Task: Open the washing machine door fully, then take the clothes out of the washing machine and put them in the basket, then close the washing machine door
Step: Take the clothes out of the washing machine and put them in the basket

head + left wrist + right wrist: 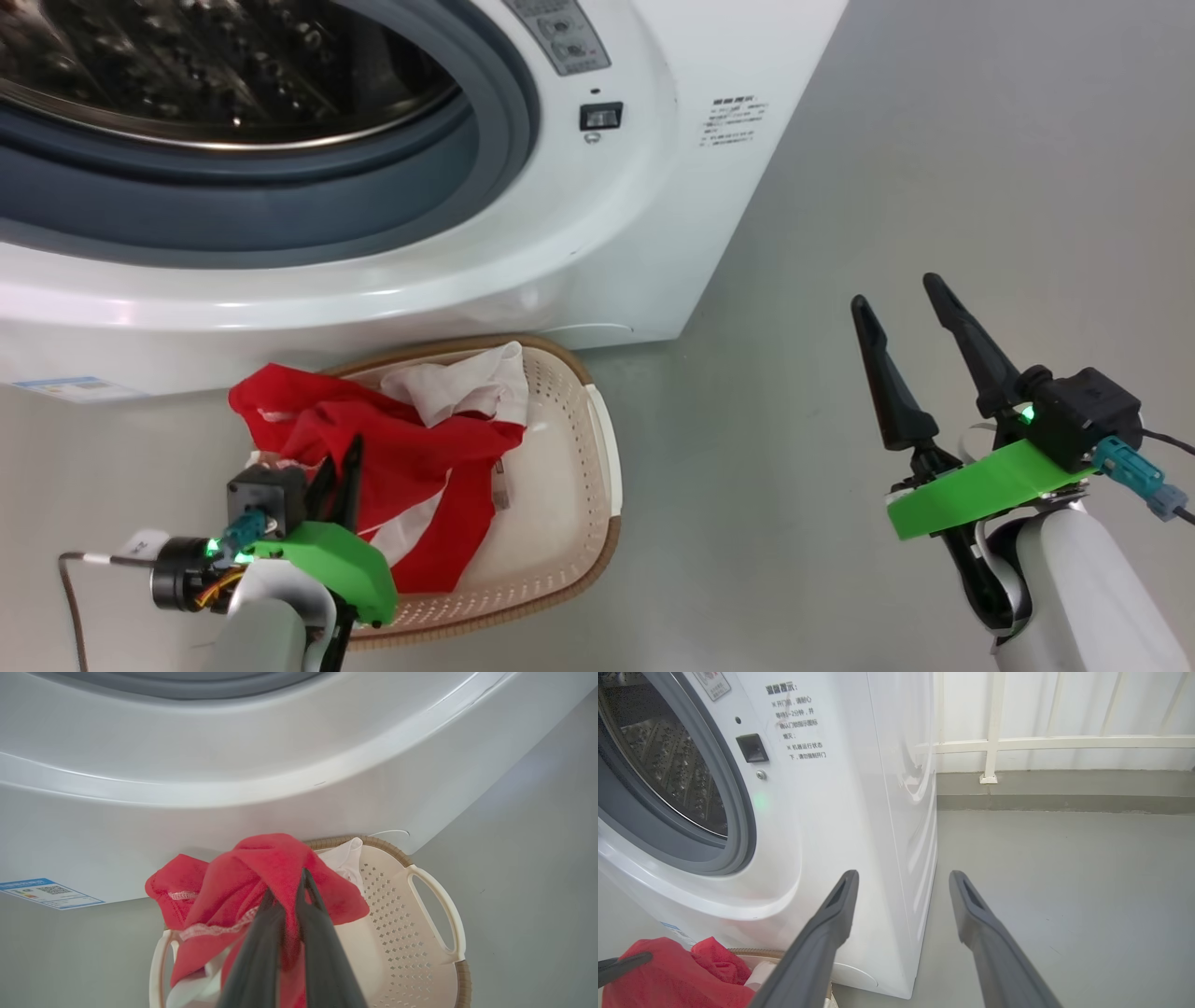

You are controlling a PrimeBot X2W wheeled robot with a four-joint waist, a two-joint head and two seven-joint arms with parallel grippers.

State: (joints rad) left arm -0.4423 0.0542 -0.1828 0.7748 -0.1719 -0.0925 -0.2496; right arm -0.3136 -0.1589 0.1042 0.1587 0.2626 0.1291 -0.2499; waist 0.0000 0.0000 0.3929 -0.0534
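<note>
The washing machine (579, 233) stands with its steel drum (205, 65) open to view; the washing machine door is out of view. Below it on the floor sits the cream basket (609, 448), with the red and white clothes (401, 457) piled in its left half and spilling over the rim. My left gripper (344, 467) is over the basket, shut on a fold of the red clothes (261, 868), which drape around its fingers (317, 933). My right gripper (894, 292) hangs open over bare floor to the right of the machine, with nothing between its fingers (831, 924).
Grey floor (934, 140) stretches to the right of the machine. In the right wrist view a white railing (994, 742) and a low kerb run along the back. A blue label (46, 892) is stuck on the machine's lower front.
</note>
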